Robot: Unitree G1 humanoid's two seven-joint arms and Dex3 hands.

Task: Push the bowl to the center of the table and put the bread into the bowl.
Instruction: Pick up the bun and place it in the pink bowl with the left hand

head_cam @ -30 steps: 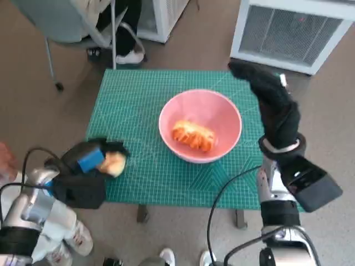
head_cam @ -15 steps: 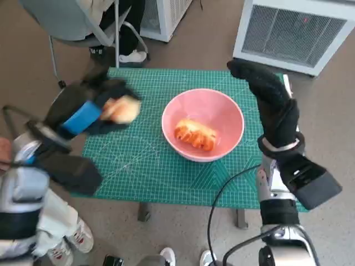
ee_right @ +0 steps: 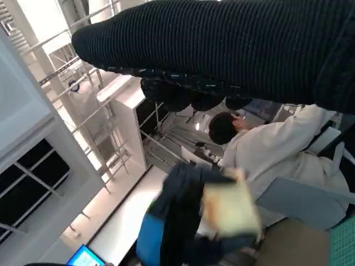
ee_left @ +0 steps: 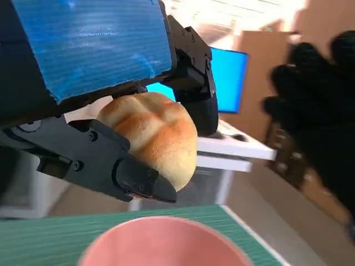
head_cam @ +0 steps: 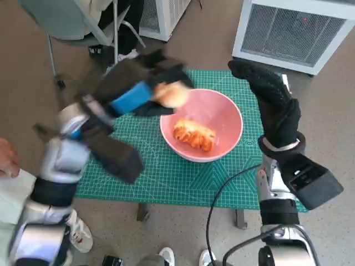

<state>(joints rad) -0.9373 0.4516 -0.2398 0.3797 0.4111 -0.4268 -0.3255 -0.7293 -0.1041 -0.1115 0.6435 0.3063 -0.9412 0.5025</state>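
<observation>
A pink bowl (head_cam: 224,119) stands on the green mat with an orange-glazed bread (head_cam: 193,136) lying inside it. My left hand (head_cam: 136,91) hovers above the bowl's left rim and grips a pale round bun (head_cam: 171,94). In the left wrist view the bun (ee_left: 152,136) sits between the black fingers (ee_left: 105,163), over the bowl's pink rim (ee_left: 161,244). My right hand (head_cam: 272,105) stands raised at the bowl's right side, fingers stretched out, holding nothing. The right wrist view shows the glove (ee_right: 233,50) and the blurred left hand (ee_right: 183,221) with the bun (ee_right: 230,210).
The green cutting mat (head_cam: 144,172) covers the small table. A white grille unit (head_cam: 294,30) stands beyond the table at the right. A chair (head_cam: 72,22) with a seated person's feet is at the far left. A person's hand (head_cam: 8,158) shows at the left edge.
My left hand has carried the bun up from the table's front left corner and across to the right, to above the bowl's left rim. The right hand has stayed put.
</observation>
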